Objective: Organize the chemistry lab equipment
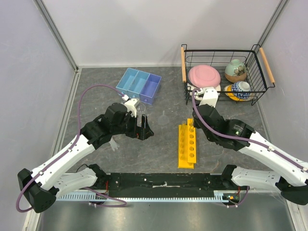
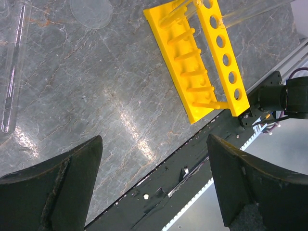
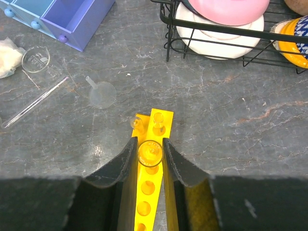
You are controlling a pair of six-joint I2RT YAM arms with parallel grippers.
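My right gripper (image 1: 192, 124) (image 3: 150, 143) is shut on a clear test tube (image 3: 150, 153), held upright over the far end of the yellow rack (image 1: 187, 144) (image 3: 146, 192). Another tube (image 3: 138, 123) stands in a far hole of the rack. My left gripper (image 1: 145, 131) (image 2: 154, 185) is open and empty, above the table left of the rack (image 2: 199, 62). A loose test tube (image 3: 36, 102) (image 2: 12, 72) lies on the table. The funnel (image 3: 102, 94) (image 1: 165, 117), small beaker (image 3: 35, 58) and cream lump (image 3: 7, 50) lie near the blue tray (image 1: 139, 84) (image 3: 62, 14).
A black wire basket (image 1: 224, 89) with a pink plate (image 1: 204, 75) and ceramic bowls (image 1: 236, 70) stands at the back right, close behind my right arm. A black rail (image 1: 163, 183) runs along the near edge. Walls close in the left, right and back.
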